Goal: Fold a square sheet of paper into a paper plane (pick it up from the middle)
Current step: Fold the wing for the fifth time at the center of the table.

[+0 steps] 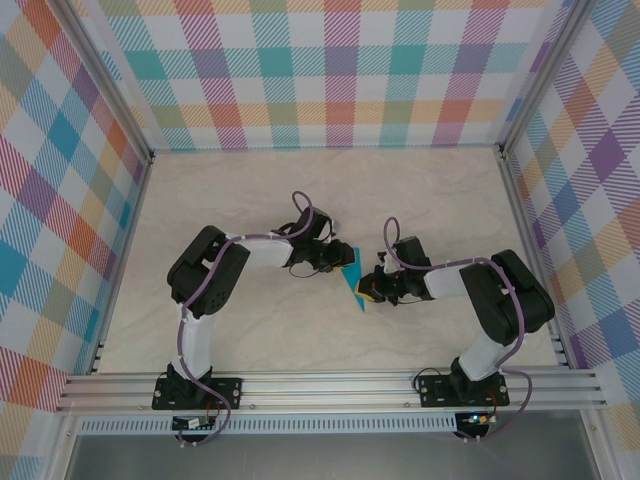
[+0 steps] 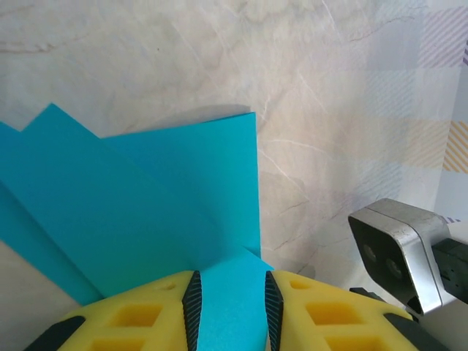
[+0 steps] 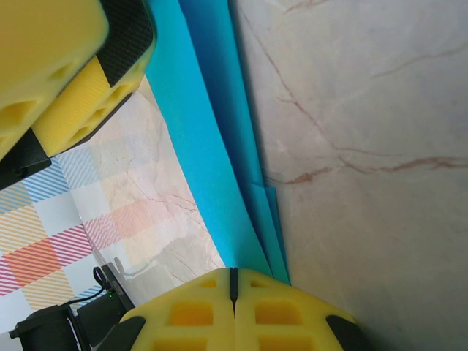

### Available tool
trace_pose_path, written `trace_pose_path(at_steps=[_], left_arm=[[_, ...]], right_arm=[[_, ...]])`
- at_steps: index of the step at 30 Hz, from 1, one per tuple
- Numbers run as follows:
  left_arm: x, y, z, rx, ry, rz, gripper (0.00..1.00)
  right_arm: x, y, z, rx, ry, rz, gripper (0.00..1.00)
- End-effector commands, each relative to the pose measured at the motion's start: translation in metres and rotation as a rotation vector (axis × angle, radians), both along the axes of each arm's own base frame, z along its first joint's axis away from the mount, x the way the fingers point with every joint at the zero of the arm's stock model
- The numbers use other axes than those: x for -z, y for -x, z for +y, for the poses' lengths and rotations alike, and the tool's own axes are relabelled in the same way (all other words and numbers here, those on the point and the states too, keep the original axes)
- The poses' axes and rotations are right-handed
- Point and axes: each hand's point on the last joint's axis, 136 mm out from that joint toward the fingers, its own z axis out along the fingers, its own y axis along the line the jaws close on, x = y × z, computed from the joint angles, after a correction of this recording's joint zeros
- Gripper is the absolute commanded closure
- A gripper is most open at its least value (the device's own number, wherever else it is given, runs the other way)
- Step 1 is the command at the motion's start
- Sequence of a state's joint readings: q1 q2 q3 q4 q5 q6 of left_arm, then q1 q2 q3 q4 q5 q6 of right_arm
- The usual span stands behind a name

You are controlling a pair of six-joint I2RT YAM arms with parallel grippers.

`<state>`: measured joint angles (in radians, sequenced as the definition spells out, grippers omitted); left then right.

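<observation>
At the near edge of the table, a metal rail [image 1: 330, 385] carries the bases of both arms. The left arm [image 1: 205, 270] and the right arm [image 1: 510, 295] bend inward, and their tips come close together near the middle of the table [image 1: 420, 190].

The right gripper [image 1: 368, 290] sits a little nearer than the left one. In its wrist view the right gripper [image 3: 234, 272] has its two yellow fingers pressed together with only a thin seam between them. The layered edges of the teal paper [image 3: 212, 146] run straight into that seam, so it is clamped on the paper. From there the paper stretches away edge-on in several thin layers, past one yellow finger [image 3: 73, 95] of the other gripper.

The left gripper [image 1: 338, 262] is just beyond and to the left, touching or almost touching the paper [image 1: 352, 278], which shows from above as a small pointed teal shape between the two tips. In the left wrist view the left gripper [image 2: 230, 276] has its black-edged pads apart, with a strip of teal showing in the gap; I cannot tell whether the pads touch it. Past the fingers the paper [image 2: 146, 212] spreads out in overlapping folded flaps with a straight right edge and pointed corners on the left. The right wrist's grey camera block [image 2: 402, 252] is just to its right.

Farther off, the marbled table runs bare to the checked walls [image 1: 330, 70].
</observation>
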<state>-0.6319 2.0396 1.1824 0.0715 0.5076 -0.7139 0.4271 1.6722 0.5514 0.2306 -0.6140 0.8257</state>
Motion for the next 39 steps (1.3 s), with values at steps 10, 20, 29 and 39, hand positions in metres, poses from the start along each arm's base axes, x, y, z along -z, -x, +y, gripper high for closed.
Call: trace_pose_path(at_steps=[10,20,29,39], left_arm=[[0.015,-0.034,0.023,-0.042,-0.055,-0.032,0.68],[0.019,-0.051,0.033,-0.053,-0.059,-0.047,0.67],[0.009,-0.068,0.046,-0.058,-0.03,-0.083,0.65],[-0.045,-0.086,0.063,-0.073,-0.044,-0.166,0.6]], right_arm=[[0.049,0.041,-0.028,0.014,0.167,0.183,0.99],[0.049,0.041,-0.027,0.008,0.16,0.183,0.99],[0.044,0.038,-0.023,0.003,0.138,0.175,0.99],[0.0,0.015,-0.006,-0.011,0.039,0.062,0.93]])
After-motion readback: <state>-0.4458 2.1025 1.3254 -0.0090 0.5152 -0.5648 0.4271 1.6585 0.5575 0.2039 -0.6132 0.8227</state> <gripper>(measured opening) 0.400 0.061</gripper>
